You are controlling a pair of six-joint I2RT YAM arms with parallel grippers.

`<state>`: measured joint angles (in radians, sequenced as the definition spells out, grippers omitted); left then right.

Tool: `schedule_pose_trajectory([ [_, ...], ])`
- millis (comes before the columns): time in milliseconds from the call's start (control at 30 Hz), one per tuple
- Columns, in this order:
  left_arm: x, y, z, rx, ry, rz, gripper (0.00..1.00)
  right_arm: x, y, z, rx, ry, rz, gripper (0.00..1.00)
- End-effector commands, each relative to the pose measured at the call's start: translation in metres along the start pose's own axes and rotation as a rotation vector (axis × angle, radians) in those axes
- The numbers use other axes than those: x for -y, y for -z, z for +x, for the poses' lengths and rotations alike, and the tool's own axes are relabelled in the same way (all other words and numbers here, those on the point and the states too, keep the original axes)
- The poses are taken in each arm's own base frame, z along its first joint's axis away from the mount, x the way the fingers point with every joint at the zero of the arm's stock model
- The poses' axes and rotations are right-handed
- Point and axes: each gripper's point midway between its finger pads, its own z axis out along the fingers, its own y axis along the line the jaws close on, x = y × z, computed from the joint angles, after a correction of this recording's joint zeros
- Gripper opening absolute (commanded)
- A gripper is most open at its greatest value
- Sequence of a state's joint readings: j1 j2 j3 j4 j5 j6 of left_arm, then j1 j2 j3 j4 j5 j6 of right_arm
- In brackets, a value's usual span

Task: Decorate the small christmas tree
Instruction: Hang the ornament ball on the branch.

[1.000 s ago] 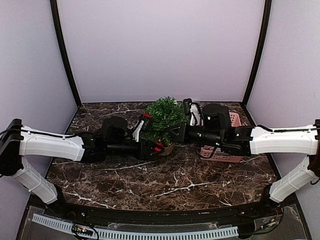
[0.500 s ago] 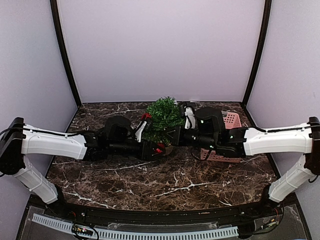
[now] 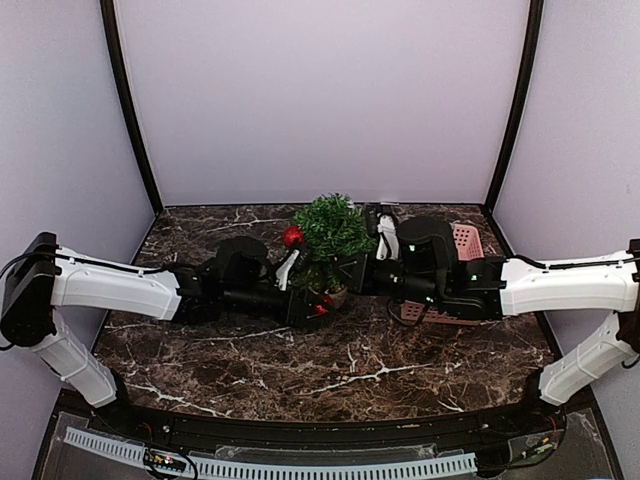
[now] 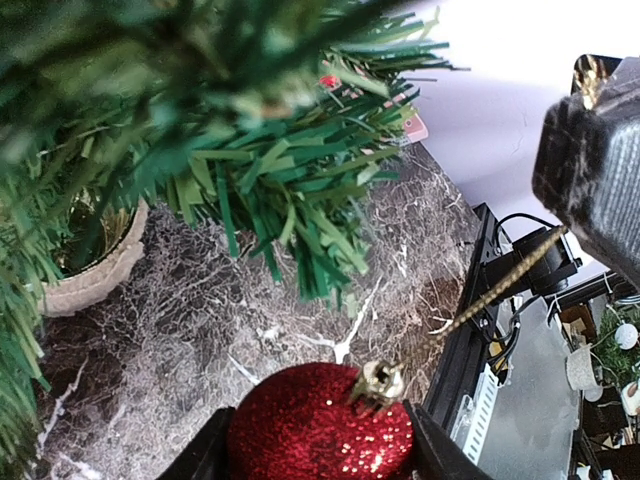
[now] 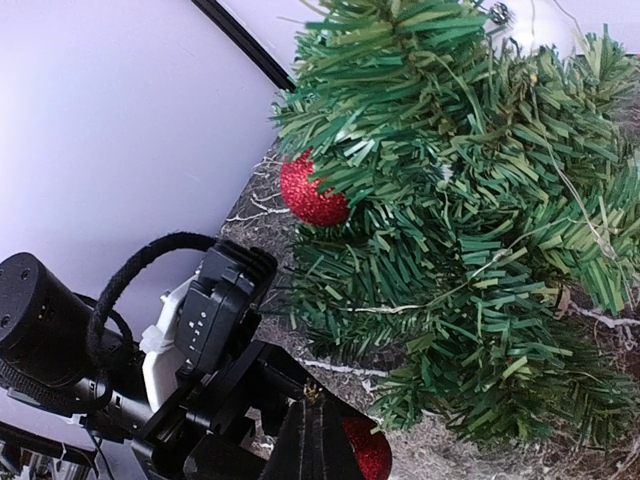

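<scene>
The small christmas tree (image 3: 331, 228) stands at the back middle on its tan base (image 3: 337, 296). It also shows in the left wrist view (image 4: 200, 130) and fills the right wrist view (image 5: 480, 230). My left gripper (image 3: 318, 308) is shut on a red glitter ball (image 4: 320, 428) low beside the tree's base. A gold string (image 4: 495, 292) runs from the ball's cap to my right gripper (image 5: 318, 425), which is shut on the string's loop just above the ball (image 5: 366, 450). Another red ball (image 5: 312, 195) hangs on the tree's left side (image 3: 292, 237).
A pink basket (image 3: 468, 238) stands behind my right arm, mostly hidden by it. A white ornament (image 5: 535, 20) shows near the tree's top. The two arms meet at the tree from either side over the dark marble table (image 3: 300, 360).
Both grippers have shifted slightly at the tree's base, the left one a little down with the red ball. The right arm's elbow has moved slightly.
</scene>
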<state>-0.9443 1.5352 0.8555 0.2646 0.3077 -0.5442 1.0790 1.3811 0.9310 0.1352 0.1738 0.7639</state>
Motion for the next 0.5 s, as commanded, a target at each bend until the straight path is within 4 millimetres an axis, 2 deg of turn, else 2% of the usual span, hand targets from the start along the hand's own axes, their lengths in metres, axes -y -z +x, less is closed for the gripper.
schedule_pose_trajectory([
  [0, 0.011, -0.005, -0.006, 0.008, -0.007, 0.036, 0.39, 0.006, 0.006, -0.002, 0.025, -0.01, 0.037, 0.0],
  [467, 0.012, -0.013, -0.02, 0.033, -0.03, 0.022, 0.39, 0.017, 0.001, 0.005, 0.017, -0.015, 0.079, 0.0],
])
